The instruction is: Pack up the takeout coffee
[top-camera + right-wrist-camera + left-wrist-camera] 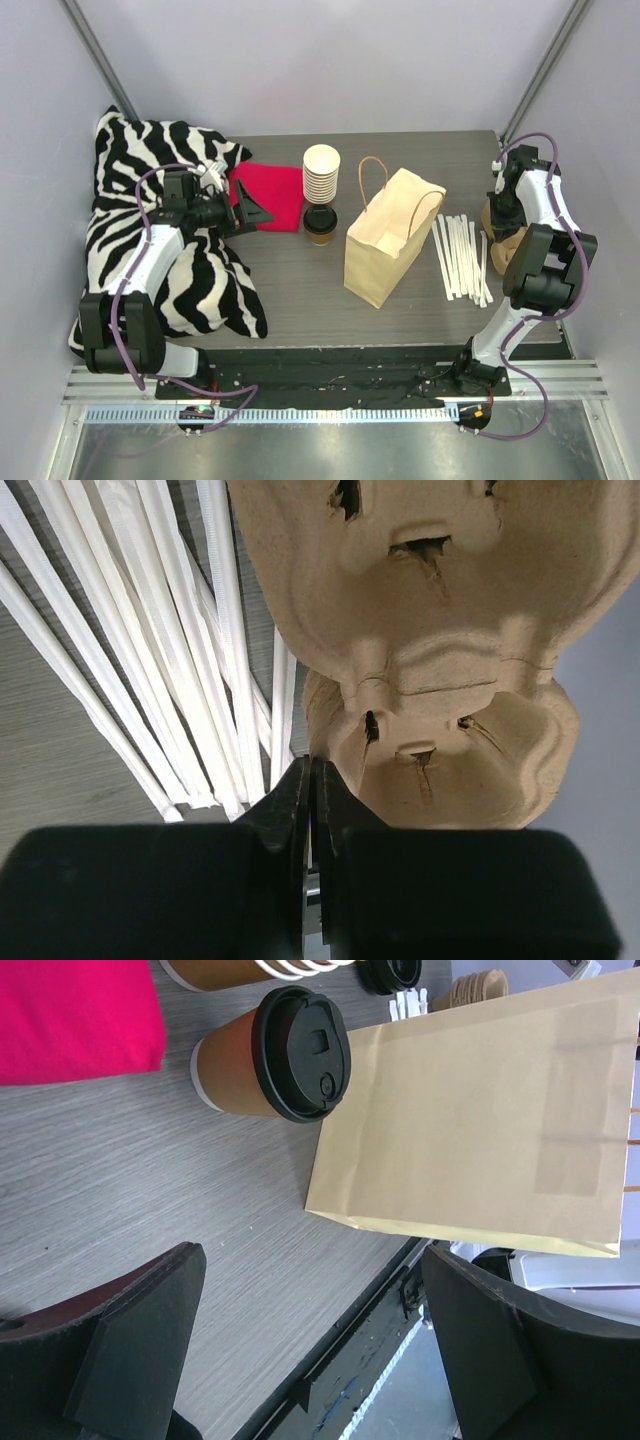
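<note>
The takeout coffee, a brown paper cup with a black lid, stands upright mid-table in front of a stack of white cups. In the left wrist view the takeout coffee sits just beside the brown paper bag. My left gripper hovers left of the cup over the red cloth's edge; the left gripper is open and empty. My right gripper is at the far right, and the right gripper is closed and empty by the near rim of a pulp cup carrier.
The paper bag stands open between the cup and a row of wrapped straws. A red cloth lies behind the left gripper. A zebra-print cloth covers the table's left side. Walls close in on both sides.
</note>
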`<state>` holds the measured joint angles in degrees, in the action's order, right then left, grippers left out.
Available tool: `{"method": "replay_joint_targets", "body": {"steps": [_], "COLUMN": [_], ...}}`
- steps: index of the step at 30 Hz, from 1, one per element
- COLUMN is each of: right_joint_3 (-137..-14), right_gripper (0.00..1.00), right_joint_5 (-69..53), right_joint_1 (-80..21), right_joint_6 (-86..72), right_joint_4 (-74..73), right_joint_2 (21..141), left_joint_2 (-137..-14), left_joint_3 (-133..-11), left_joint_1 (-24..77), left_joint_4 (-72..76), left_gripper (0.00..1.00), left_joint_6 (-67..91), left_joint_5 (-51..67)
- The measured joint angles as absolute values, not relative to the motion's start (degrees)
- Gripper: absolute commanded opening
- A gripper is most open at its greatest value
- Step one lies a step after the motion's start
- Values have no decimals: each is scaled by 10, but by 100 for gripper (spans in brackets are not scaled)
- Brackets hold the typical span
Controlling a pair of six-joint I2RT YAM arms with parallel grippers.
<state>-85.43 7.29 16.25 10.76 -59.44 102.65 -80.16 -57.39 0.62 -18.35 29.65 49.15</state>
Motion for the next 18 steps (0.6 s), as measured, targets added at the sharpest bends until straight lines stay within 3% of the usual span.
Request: {"method": "replay_joint_targets", "body": {"steps": [4, 12, 18], "right_joint_3": [-857, -862, -866], "right_gripper": [1, 32, 31], "right_joint_5": [71, 72, 74], "right_joint_1": [163, 163, 163], "right_joint_6": [107, 108, 111], "right_joint_4": [-596, -597, -598], "right_joint_2": [1027, 1027, 1033], "left_joint_2": [-802, -802, -806], "left_joint_3": [-574, -574, -574], "left_joint_1": [-6, -15, -15], "left_joint_4": [-182, -182, -177], "left_gripper": [95, 95, 94], "left_joint_6": [296, 297, 300], "left_joint_5": [493, 493, 495]}}
